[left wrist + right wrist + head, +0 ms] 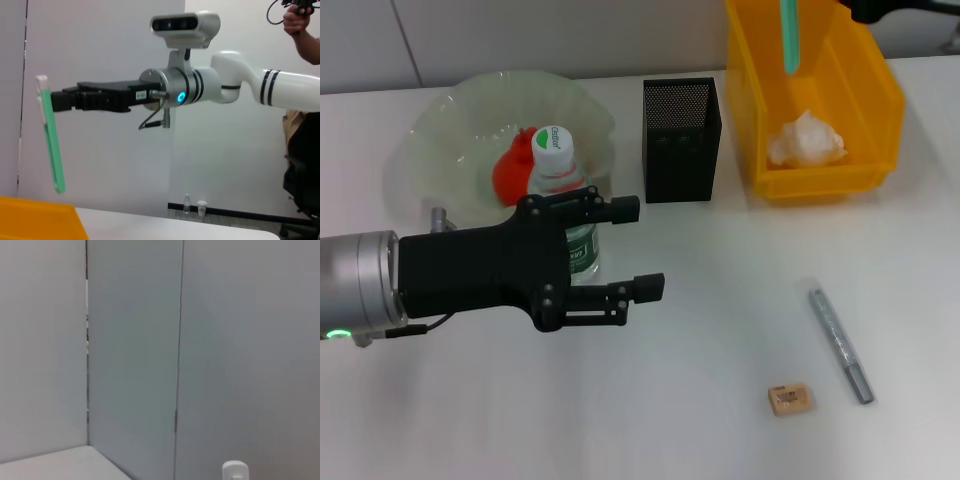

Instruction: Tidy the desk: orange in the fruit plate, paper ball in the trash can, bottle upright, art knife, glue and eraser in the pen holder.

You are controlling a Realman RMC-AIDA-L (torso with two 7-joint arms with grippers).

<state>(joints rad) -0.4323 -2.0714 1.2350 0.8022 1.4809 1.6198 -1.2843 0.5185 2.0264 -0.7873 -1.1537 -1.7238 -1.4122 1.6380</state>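
Head view, left gripper (627,246): black, raised over the white table (720,420), fingers spread wide with nothing between them, just in front of the bottle.
Left arm: reaches in from the left edge, silver cuff behind the black hand.
Right gripper (56,101): high above the yellow bin, black fingers closed on the upper part of the art knife; seen best from the left wrist camera, only a sliver at the top right corner of the head view.
Art knife: slim light green stick, pale end up, hanging nearly upright from the right gripper, lower tip above the bin's rim; in the head view a green strip over the bin's back wall.
Right arm: white with black bands, stretches off to the right in the left wrist view.
Bottle (564,200): upright, white cap on top, touching or just in front of the fruit plate's near rim.
Fruit plate (470,120): pale green, ruffled, at back left.
Orange (512,170): inside the plate, partly hidden behind the bottle.
Pen holder (681,140): black mesh, upright, between plate and bin.
Trash can (875,110): yellow, at back right.
Paper ball (805,140): lying inside the trash can.
Glue: grey rod flat on the table, front right.
Eraser (790,398): tan block, just beside the glue's near end, apart from it.
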